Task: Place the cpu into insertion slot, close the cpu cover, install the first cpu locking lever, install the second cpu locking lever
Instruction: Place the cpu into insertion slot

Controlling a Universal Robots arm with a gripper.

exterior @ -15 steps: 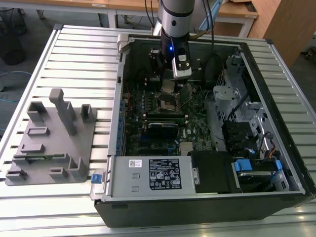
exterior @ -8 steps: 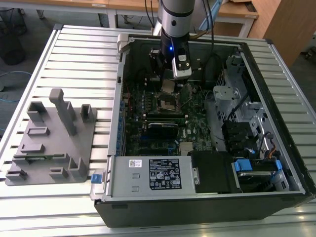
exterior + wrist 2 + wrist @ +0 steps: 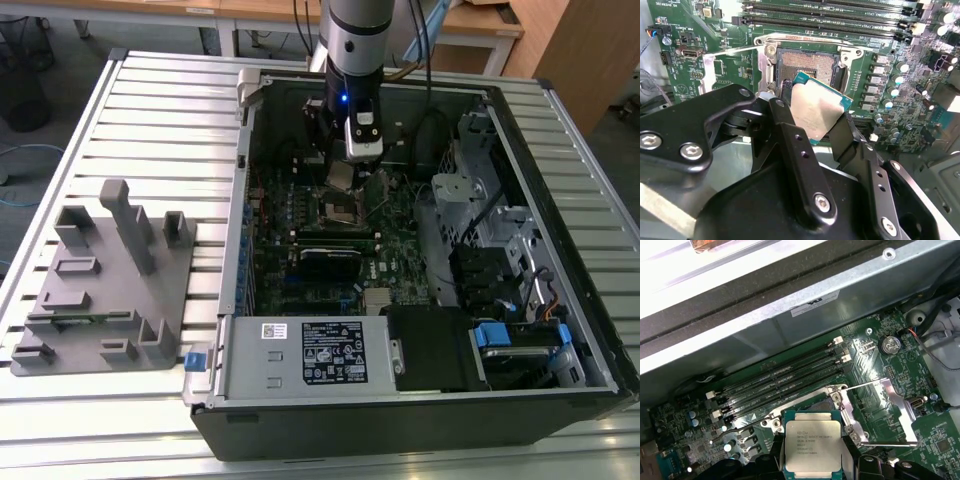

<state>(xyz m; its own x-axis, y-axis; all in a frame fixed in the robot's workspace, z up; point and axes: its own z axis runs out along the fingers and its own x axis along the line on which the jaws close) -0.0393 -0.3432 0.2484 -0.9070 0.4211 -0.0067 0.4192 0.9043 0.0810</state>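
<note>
We are looking at the gripper reaching down into an open computer case, and it is clenching its two black fingers on opposite edges of the chip.

The chip is showing as a small flat square. Its top is a dull silver-grey metal plate, which is catching the light in the second wrist view. A narrow teal-green border is running round that plate. In the first wrist view the chip is facing us flat and carrying faint lines of print, with the gripper pinching it from both sides.

The chip is hanging over the near edge of the socket, a dark square well with a silver rim on the green motherboard. In the second wrist view the chip is sitting turned and tilted against the socket's square, not seated in it. We cannot tell whether its lower edge is touching the rim.

The cover plate is lying flipped open beside the socket, with its window showing the board beneath. Long black memory slots are running just beyond the socket.

In the exterior view, a power supply box is sitting at the case's near wall. A grey fixture is resting on the slatted table at the exterior view's left.
</note>
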